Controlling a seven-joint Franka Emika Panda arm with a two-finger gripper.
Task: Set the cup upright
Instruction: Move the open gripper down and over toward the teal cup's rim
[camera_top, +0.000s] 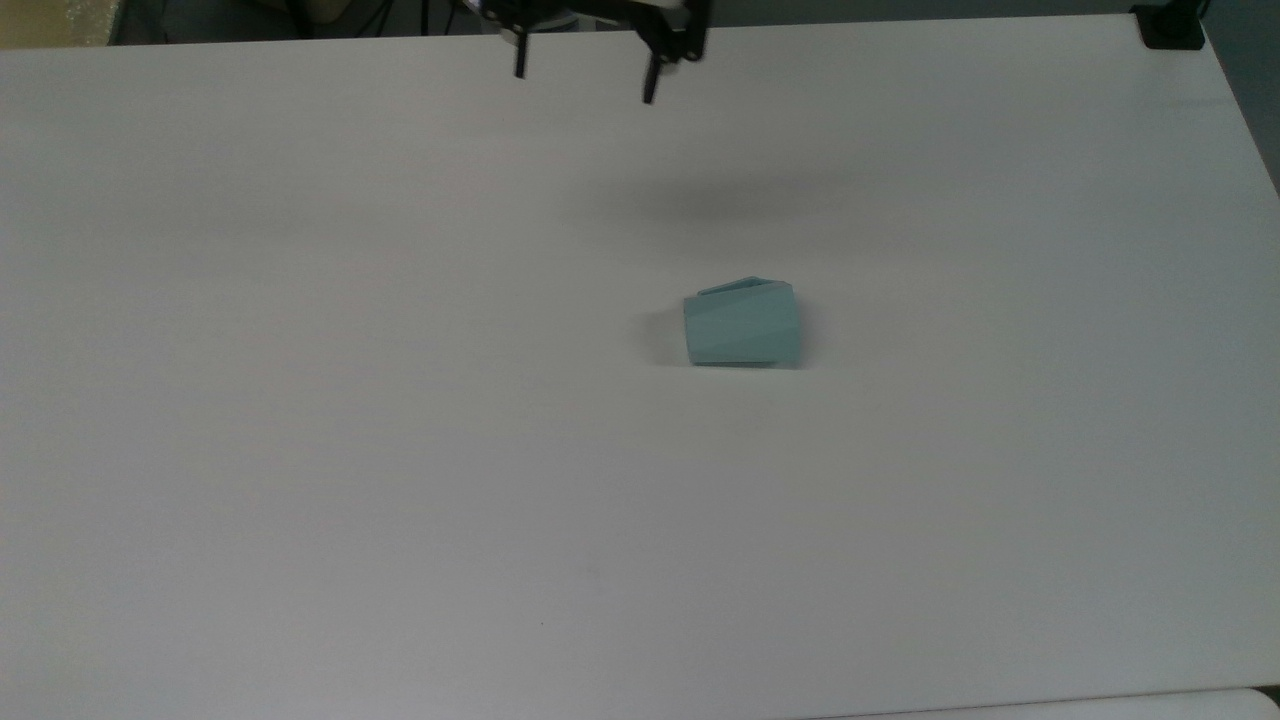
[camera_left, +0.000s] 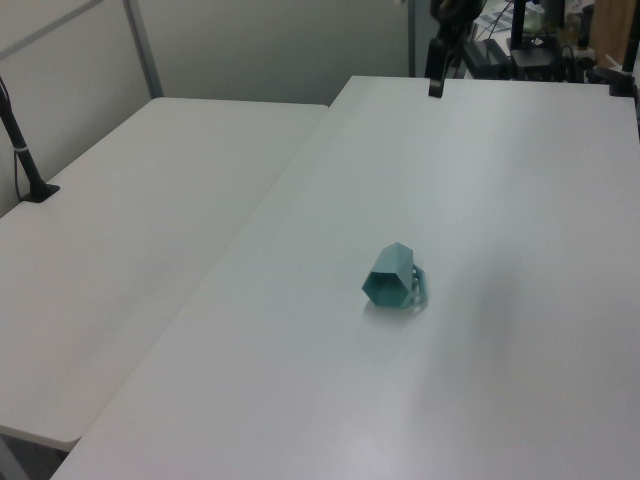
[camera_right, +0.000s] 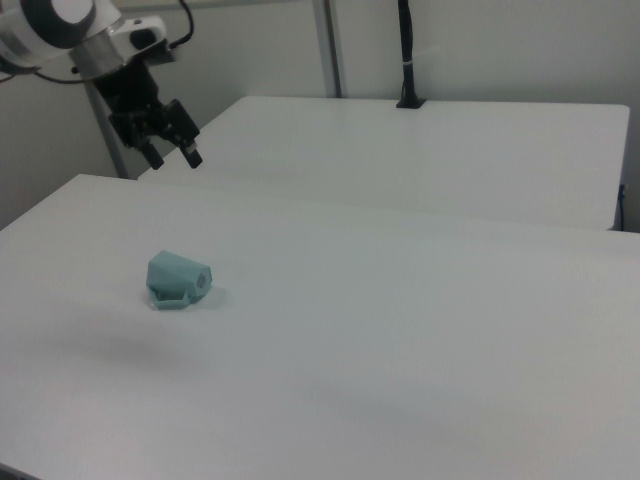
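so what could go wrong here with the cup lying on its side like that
1. The cup lies on its side on the smooth white table with nothing bracing it, so an off-centre touch could roll or slide it away.
2. Its faceted, tapered sides may slip out of a squeeze.
3. The hand hangs open near the table's far edge in the top view, well apart from the cup; a poorly aligned descent could catch the small side handle.
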